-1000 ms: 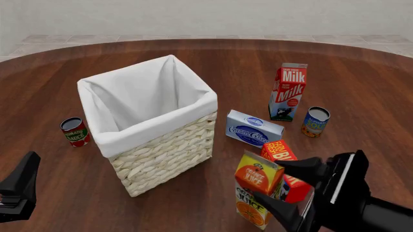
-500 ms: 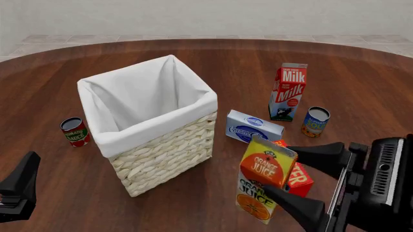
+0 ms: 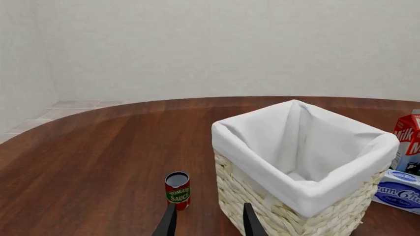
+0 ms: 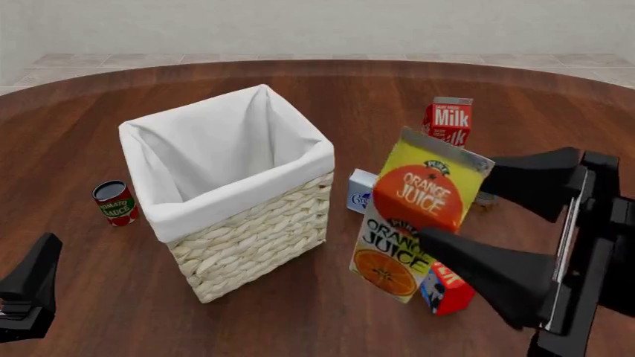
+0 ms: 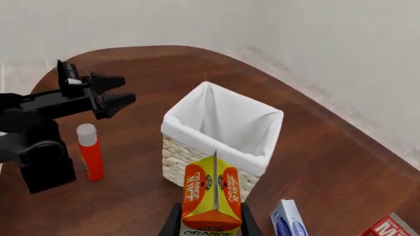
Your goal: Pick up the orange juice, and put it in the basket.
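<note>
The orange juice [image 4: 412, 216], a tall yellow gable-top carton printed with an orange circle and an orange slice, is held clear of the table [image 4: 89, 297], tilted, just right of the basket [image 4: 230, 186]. The basket, square, pale wicker with white lining folded over its rim, stands upright and open.

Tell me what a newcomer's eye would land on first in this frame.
The bright yellow orange juice carton, held tilted above the table in the right gripper just to the right of the basket. Next comes the big wicker basket itself at centre, its white-lined inside showing nothing in it. The left gripper sits idle at the near left edge, with a tomato sauce can left of the basket.
</note>
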Controlling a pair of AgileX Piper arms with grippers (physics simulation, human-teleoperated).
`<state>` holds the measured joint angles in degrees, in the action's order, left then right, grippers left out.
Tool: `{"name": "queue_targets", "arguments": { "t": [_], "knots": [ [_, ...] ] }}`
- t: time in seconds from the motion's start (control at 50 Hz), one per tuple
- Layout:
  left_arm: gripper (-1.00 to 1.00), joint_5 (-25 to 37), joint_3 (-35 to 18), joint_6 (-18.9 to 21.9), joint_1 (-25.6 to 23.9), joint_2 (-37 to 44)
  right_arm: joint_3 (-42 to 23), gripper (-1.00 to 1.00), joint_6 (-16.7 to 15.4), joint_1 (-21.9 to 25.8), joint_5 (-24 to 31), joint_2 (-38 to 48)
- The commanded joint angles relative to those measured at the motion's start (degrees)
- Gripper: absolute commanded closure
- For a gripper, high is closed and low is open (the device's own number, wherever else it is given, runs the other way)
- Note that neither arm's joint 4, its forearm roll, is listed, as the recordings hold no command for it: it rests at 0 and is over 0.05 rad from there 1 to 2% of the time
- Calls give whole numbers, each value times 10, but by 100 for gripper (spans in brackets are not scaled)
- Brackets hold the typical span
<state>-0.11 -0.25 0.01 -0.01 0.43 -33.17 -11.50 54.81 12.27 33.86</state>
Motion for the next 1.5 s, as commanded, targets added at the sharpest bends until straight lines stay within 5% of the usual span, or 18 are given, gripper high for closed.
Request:
{"name": "queue_targets", "arguments": {
  "t": [0.02,0.5,1.0,1.5],
  "knots": [
    [-100,0,0,0,0,0,-76,100,3,13,5,21],
    [-100,0,0,0,0,0,-170,100,-7,-28,-97,168],
    [-100,0,0,0,0,0,-263,100,-20,17,-146,273],
    [-100,0,0,0,0,0,-329,100,-15,-24,-216,400]
  ]
}}
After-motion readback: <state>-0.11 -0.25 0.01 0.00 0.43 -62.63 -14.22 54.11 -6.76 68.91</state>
